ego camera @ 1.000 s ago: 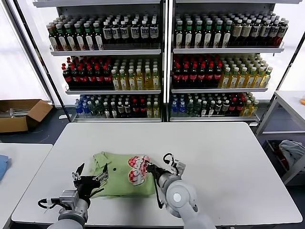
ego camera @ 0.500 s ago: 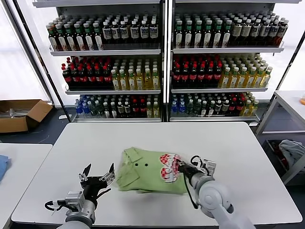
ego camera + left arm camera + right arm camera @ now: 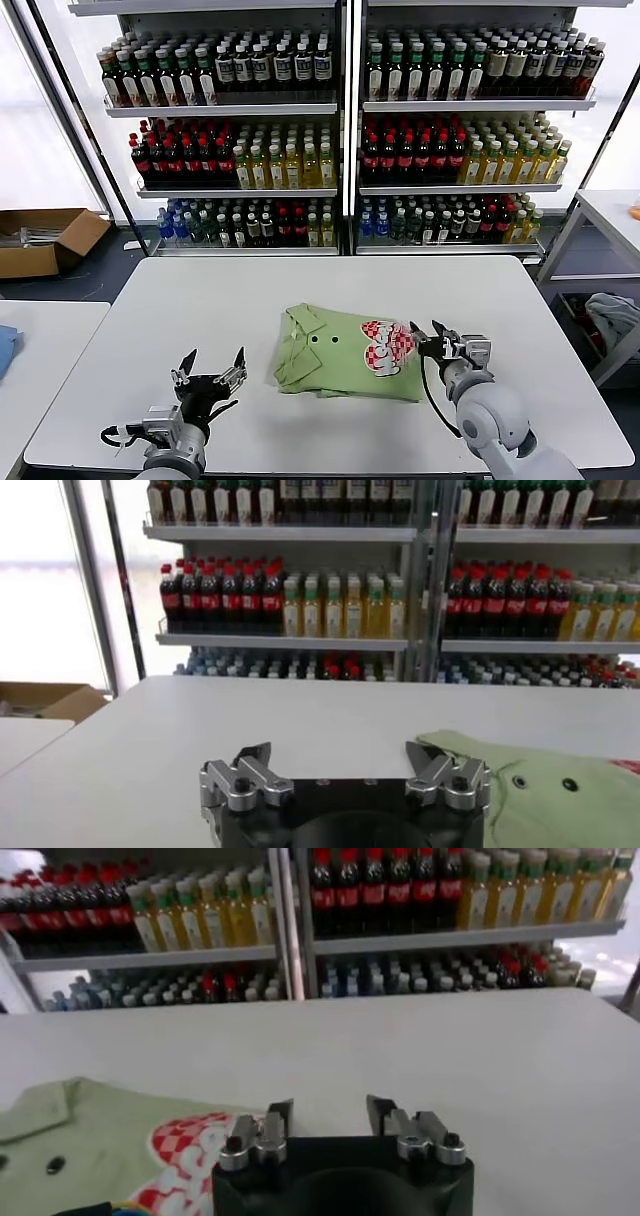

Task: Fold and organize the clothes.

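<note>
Nearest the robot, at the front edge of the white surface [image 3: 180, 300], the left gripper [image 3: 211, 364] hovers with its fingers [image 3: 255, 762] spread wide and nothing between them. The shirt [image 3: 335, 352] lies well apart from it toward the robot's right, only the collar end showing beside that gripper in the left wrist view [image 3: 545, 790].

The right gripper [image 3: 428, 338] sits low at the shirt's right edge, its fingers [image 3: 278, 1116] parted and empty. One fingertip stands just at the hem next to the red-and-white checkered print [image 3: 388, 345]; whether it touches the cloth is hard to tell from here. The other fingertip is over bare surface.

The shirt itself lies folded into a compact rectangle near the middle of the surface, collar toward the robot's left, two small dark buttons facing up, print toward the right.

Beyond the surface stand shelves [image 3: 345, 105] packed with rows of bottles [image 3: 420, 150], and a cardboard box [image 3: 45, 238] rests on the floor at far left
</note>
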You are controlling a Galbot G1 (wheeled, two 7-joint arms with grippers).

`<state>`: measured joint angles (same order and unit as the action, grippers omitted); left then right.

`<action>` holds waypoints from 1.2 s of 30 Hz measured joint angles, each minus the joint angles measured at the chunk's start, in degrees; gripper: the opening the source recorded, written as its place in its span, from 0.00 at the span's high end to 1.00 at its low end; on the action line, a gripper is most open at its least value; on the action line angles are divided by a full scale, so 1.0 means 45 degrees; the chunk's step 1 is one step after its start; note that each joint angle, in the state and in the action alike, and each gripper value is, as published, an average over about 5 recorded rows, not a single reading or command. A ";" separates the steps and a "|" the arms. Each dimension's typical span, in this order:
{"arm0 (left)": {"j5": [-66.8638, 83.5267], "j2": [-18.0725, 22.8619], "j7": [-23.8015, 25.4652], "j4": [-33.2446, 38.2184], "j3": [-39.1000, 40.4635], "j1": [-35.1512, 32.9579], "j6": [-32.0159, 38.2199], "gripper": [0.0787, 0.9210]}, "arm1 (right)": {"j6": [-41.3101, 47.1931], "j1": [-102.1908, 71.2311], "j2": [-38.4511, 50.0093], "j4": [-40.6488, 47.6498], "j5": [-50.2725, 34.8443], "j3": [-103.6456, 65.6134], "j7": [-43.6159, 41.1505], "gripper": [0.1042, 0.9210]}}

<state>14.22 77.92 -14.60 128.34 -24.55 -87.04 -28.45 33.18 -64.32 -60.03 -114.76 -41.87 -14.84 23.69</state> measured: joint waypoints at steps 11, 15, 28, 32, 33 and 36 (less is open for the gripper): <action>-0.0057 0.0075 0.0022 0.0040 0.0020 -0.0222 0.0091 0.12 | -0.0029 -0.0438 -0.1352 -0.0784 0.0329 0.0216 -0.0325 0.13; -0.0087 0.0090 0.0041 0.0091 0.0023 -0.0351 0.0123 0.12 | -0.0113 -0.0306 -0.1957 -0.0287 0.0132 0.0173 -0.0285 0.12; -0.0153 0.0094 0.0082 -0.0063 0.0132 -0.0415 0.0135 0.12 | -0.0124 0.0035 -0.3204 0.1637 -0.0522 0.0149 -0.0141 0.12; -0.0146 0.0082 0.0095 -0.0127 0.0132 -0.0378 0.0140 0.12 | -0.0151 0.0030 -0.3320 0.1863 -0.0623 0.0102 -0.0140 0.12; -0.0143 0.0078 0.0099 -0.0141 0.0133 -0.0370 0.0140 0.12 | -0.0159 0.0020 -0.3328 0.1873 -0.0640 0.0082 -0.0151 0.12; -0.0136 0.0064 0.0126 -0.0181 0.0128 -0.0376 0.0140 0.12 | -0.0157 -0.0034 -0.3316 0.1743 -0.0666 0.0010 -0.0205 0.12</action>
<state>13.61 78.21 -14.03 127.53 -23.97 -88.74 -27.82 32.48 -64.47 -74.95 -106.91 -44.87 -14.79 22.77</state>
